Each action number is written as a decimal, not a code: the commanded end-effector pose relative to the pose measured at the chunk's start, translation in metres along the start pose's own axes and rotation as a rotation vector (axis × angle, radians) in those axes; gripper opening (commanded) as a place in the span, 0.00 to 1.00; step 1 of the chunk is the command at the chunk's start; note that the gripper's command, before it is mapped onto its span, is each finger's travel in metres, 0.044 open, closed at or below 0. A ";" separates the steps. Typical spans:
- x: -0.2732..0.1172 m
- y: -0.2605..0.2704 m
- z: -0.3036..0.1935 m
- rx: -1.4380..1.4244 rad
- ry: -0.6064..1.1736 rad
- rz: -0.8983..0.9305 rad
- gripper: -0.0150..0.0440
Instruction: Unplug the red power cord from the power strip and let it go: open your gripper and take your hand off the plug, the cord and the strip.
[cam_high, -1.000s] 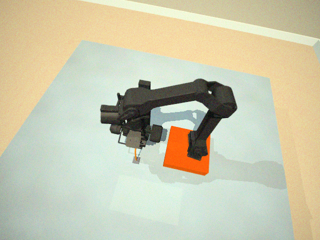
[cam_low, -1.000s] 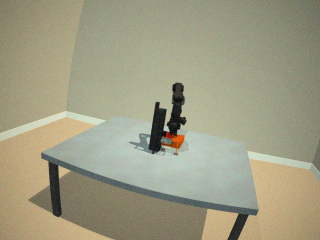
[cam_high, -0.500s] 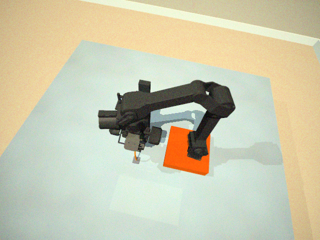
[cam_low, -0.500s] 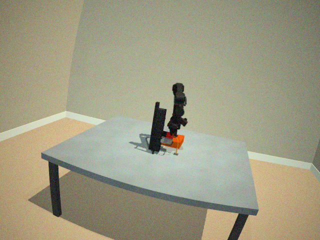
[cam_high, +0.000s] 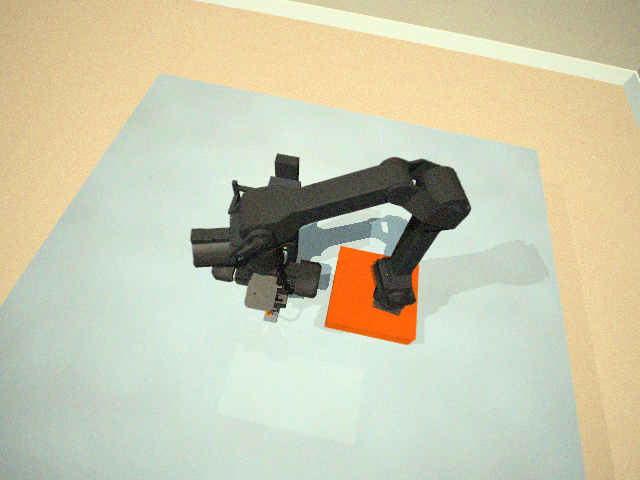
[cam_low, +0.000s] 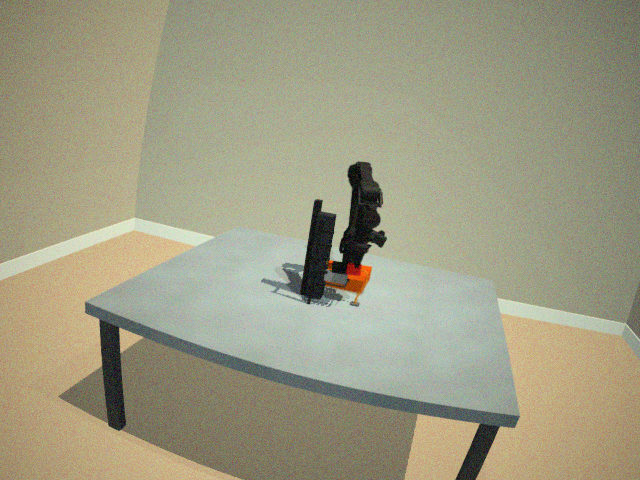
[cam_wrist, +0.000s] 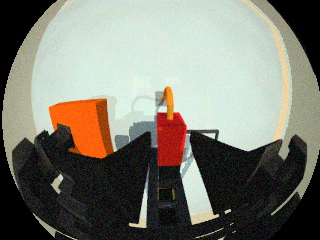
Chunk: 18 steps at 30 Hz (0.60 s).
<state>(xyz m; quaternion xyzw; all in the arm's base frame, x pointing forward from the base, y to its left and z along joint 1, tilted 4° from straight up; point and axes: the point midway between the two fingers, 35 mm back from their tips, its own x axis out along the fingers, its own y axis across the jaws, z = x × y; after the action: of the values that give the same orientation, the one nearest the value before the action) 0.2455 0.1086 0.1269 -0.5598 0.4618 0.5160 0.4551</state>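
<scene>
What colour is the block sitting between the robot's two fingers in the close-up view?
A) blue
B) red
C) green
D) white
B: in the wrist view a red plug stands between the gripper fingers, with an orange cord curling up from its top.
</scene>
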 end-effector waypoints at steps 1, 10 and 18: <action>0.000 0.000 -0.001 -0.006 0.000 -0.002 0.70; -0.008 -0.001 0.038 -0.006 -0.004 -0.002 1.00; -0.012 0.001 0.060 -0.006 -0.006 -0.002 1.00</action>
<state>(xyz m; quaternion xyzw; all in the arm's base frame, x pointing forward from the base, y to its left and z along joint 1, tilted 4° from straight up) 0.2341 0.1672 0.1375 -0.5633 0.4523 0.5209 0.4547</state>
